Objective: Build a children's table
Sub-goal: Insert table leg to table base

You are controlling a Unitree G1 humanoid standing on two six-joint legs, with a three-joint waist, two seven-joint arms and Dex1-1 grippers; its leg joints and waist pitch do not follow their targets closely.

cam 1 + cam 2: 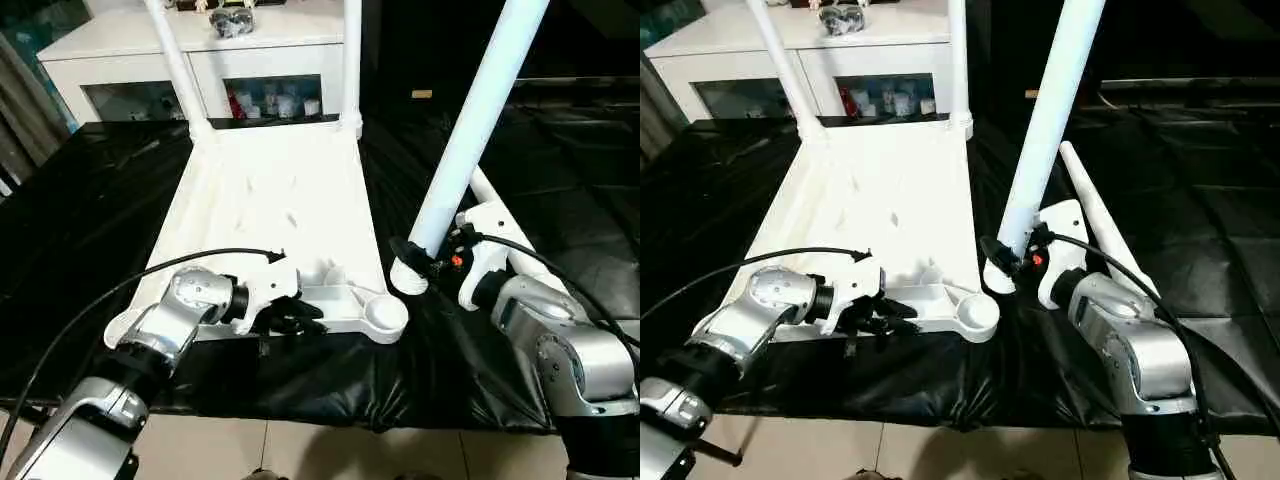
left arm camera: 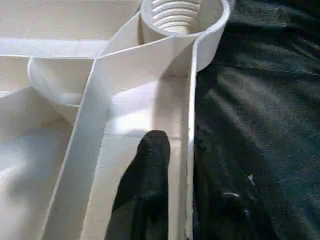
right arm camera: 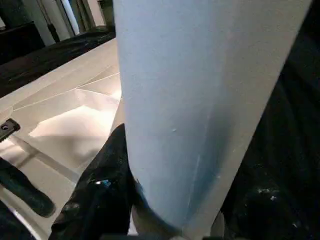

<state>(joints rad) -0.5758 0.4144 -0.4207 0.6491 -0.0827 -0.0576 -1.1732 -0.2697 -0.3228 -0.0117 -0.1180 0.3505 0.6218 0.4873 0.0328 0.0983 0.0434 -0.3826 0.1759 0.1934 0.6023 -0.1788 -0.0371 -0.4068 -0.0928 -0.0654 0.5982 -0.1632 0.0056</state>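
Black-covered work surface (image 1: pixel 90 200) — inverted tabletop (image 1: pixel 270 190) gripped at its near rim by the left gripper (image 1: pixel 290 312); a tapered leg (image 1: pixel 470 130) is clamped at a tilt by the right gripper (image 1: pixel 425 262) — beside the empty corner socket (image 1: pixel 385 315).

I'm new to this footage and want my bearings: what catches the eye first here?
A white tabletop lies upside down on the black cover, two legs already standing in its far corners. The right gripper holds a third leg tilted beside the empty near-right socket. The left gripper sits at the tabletop's near edge, one finger inside the rim.
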